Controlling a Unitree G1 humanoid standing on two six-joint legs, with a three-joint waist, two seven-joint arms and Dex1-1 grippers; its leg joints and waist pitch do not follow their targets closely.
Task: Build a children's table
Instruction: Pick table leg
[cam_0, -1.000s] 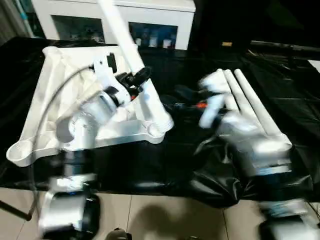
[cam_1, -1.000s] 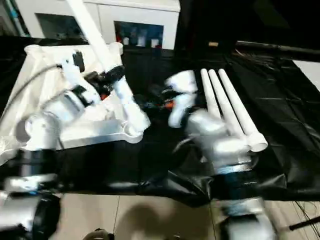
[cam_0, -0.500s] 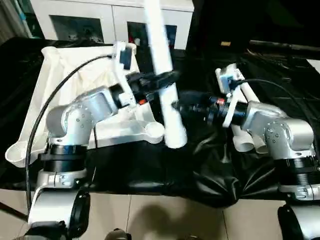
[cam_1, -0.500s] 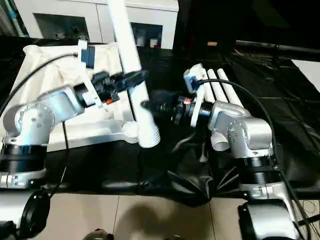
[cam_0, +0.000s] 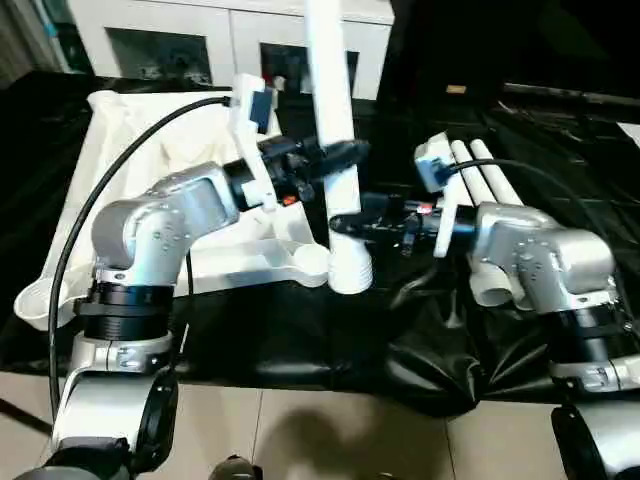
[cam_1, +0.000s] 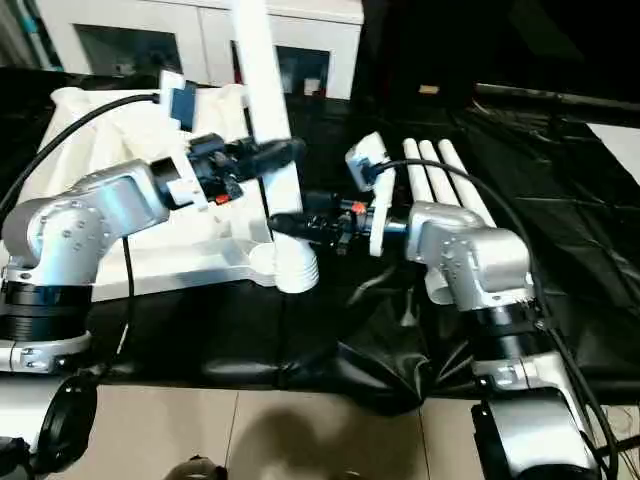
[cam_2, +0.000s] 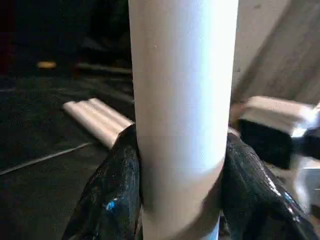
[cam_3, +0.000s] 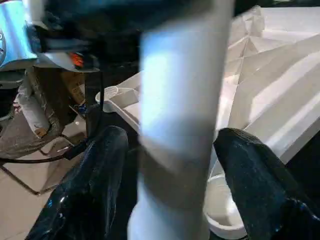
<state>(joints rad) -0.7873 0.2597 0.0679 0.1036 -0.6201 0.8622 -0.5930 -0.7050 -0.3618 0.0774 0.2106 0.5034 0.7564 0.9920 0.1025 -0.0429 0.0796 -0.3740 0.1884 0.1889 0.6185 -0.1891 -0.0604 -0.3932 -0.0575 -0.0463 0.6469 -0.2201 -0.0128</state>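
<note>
The children's table tabletop (cam_0: 130, 150) lies upside down, ribs up, on the left of the black-covered bench. My left gripper (cam_0: 340, 155) is shut on a white leg (cam_0: 330, 70), holding it nearly upright. The leg's wide lower end (cam_0: 350, 275) hangs just right of the tabletop's near corner socket (cam_0: 308, 262). My right gripper (cam_0: 342, 224) is open, and its fingers (cam_3: 90, 190) stand on either side of the leg's lower part. Three more legs (cam_0: 490, 170) lie side by side on the right.
A white glass-door cabinet (cam_0: 200, 40) stands behind the bench. The black cloth (cam_0: 430, 350) is bunched at the front edge below my right arm. A black cable (cam_0: 100, 210) loops over my left arm. Tiled floor (cam_0: 330, 440) lies in front.
The left gripper has swung the leg from a slant to nearly upright. The right gripper has reached left from the lying legs to straddle the leg's lower part.
</note>
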